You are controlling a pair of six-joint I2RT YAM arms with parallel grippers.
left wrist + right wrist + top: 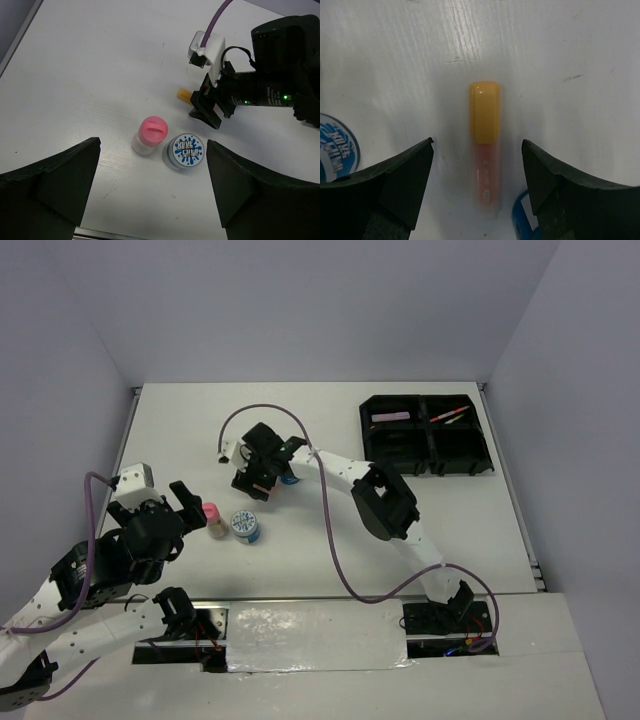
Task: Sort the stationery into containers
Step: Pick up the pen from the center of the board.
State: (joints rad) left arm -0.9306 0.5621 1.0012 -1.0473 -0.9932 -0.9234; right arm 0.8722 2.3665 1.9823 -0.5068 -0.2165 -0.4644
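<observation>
**Marker between the spread jaws, tray far off**

Nearest us, the left gripper hangs with its jaws spread wide, holding nothing. Just ahead of it on the white desk stand the pink-capped bottle and a blue tub with a splash-patterned lid, upright and just beside each other.

Further out, the right gripper points down with its jaws spread to either side of a marker. The marker lies flat and untouched. It has a yellow cap and a translucent orange body. A second blue tub sits just beside one finger.

Farthest away, to the right, is the black tray with its four compartments. Its far left one holds a pale pink stick, and its far right one an orange-red pen among thin pens.
</observation>
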